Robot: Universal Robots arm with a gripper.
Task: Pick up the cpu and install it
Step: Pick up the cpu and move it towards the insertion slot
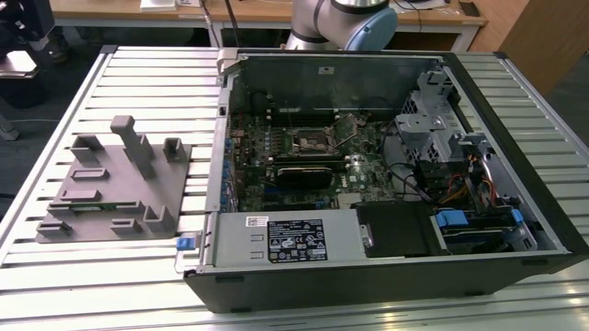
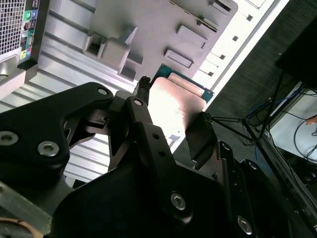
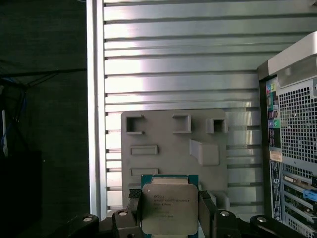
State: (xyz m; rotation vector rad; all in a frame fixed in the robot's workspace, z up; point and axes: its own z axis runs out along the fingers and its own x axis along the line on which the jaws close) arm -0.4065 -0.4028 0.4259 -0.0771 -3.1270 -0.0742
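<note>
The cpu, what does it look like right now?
The cpu is a flat square chip: a shiny silver metal top with print, on a thin green board rim. It is clamped at two opposite edges between the gripper's black fingers, clear of the grey tray seen beyond it.

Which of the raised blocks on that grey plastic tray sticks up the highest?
The narrow grey post near the middle of the grey plastic tray in the exterior view; every other block on it is clearly shorter.

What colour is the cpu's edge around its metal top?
Teal green, framing the silvery top of the cpu; clearest in the first wrist view.
</note>
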